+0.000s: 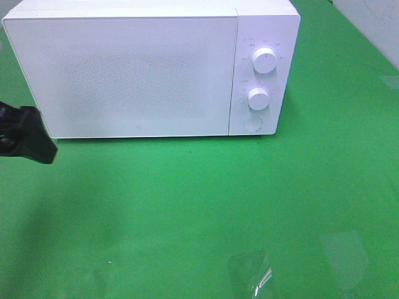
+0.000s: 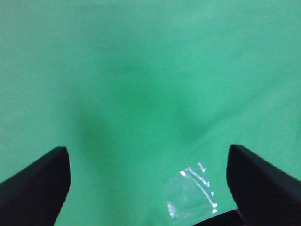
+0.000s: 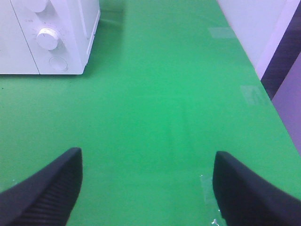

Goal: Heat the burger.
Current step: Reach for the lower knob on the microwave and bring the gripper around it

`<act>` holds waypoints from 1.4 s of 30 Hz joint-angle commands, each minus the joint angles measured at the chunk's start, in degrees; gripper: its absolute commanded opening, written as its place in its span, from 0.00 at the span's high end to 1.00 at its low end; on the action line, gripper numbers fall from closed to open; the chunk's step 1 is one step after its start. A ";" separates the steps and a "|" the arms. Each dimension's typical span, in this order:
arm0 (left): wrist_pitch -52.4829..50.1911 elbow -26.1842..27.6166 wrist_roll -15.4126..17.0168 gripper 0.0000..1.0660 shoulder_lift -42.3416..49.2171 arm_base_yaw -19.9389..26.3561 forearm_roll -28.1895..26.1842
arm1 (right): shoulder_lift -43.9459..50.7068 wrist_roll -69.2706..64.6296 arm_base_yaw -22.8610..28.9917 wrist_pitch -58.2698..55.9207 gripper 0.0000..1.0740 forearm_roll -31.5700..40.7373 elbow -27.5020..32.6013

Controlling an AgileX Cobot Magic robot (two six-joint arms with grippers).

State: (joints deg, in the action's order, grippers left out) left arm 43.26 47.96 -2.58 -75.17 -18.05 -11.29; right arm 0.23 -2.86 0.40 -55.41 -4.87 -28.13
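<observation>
The burger shows in none of the views. A white microwave (image 1: 131,68) stands at the back of the green table with its door shut; two white knobs (image 1: 265,60) and a round button sit on its right panel. It also shows in the right wrist view (image 3: 51,35). My left gripper (image 2: 148,188) is open and empty over bare green cloth; part of the left arm (image 1: 25,134) shows at the left edge of the high view, in front of the microwave's left corner. My right gripper (image 3: 148,193) is open and empty, to the right of the microwave.
A clear, shiny patch of tape or film (image 1: 252,274) lies on the cloth near the table's front; it also shows in the left wrist view (image 2: 193,190). The table's right edge (image 3: 254,70) meets a pale wall.
</observation>
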 commanded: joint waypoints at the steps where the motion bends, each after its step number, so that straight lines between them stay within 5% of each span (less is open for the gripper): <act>1: 3.95 0.34 0.11 0.22 3.78 2.12 3.04 | 1.49 0.34 -0.23 0.46 0.32 -0.11 0.11; 5: 9.22 0.34 0.23 0.22 11.23 4.01 9.68 | 1.49 0.34 -0.23 0.46 0.32 -0.11 0.11; 12: 16.73 -0.34 2.18 0.22 16.96 4.01 12.43 | 1.49 0.34 -0.23 0.46 0.32 -0.11 0.11; 16: 21.20 -5.04 7.62 0.22 20.68 4.01 14.44 | 1.49 0.34 -0.23 0.46 0.32 -0.11 0.11; 18: 22.46 -6.82 7.85 0.22 21.60 4.01 13.81 | 1.49 0.34 -0.23 0.46 0.32 -0.11 0.11; 26: 26.24 -11.63 7.39 0.22 27.22 4.01 13.24 | 1.49 0.34 -0.23 0.46 0.32 -0.11 0.11; 31: 26.18 -15.87 3.55 0.22 34.61 4.01 12.43 | 1.49 0.34 -0.23 0.46 0.32 -0.11 0.11; 42: 22.06 -16.27 1.09 0.22 46.07 4.01 11.29 | 1.49 0.34 -0.23 0.46 0.32 -0.11 0.11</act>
State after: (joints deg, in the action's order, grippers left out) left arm 67.67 32.43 -1.15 -31.00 -14.21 -0.29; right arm 0.23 -2.86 0.40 -55.35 -4.87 -28.13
